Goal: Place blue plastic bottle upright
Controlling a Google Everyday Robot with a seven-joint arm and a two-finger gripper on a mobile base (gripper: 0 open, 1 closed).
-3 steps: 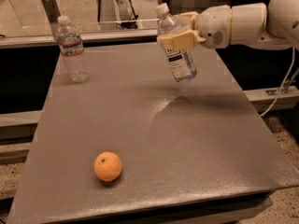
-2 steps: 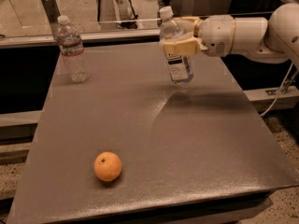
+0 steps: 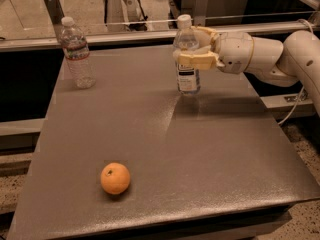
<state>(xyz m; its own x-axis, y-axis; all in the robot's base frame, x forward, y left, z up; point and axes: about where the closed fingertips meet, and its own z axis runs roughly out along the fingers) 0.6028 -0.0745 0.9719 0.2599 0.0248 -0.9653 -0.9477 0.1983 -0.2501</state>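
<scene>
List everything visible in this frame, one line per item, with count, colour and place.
table: one, grey, fills most of the view.
blue bottle: one, pale blue tint with white cap and white label, upright at the far centre of the table, base just above the table top.
clear bottle: one, clear with a red-and-white band, upright at the far left corner.
orange: one, orange, near left part of the table, apart from both bottles.
cable: one, white, hanging off the right side of the table.
arm: one, white, reaching in from the right.
gripper: one, cream, closed around the blue bottle's upper half.
</scene>
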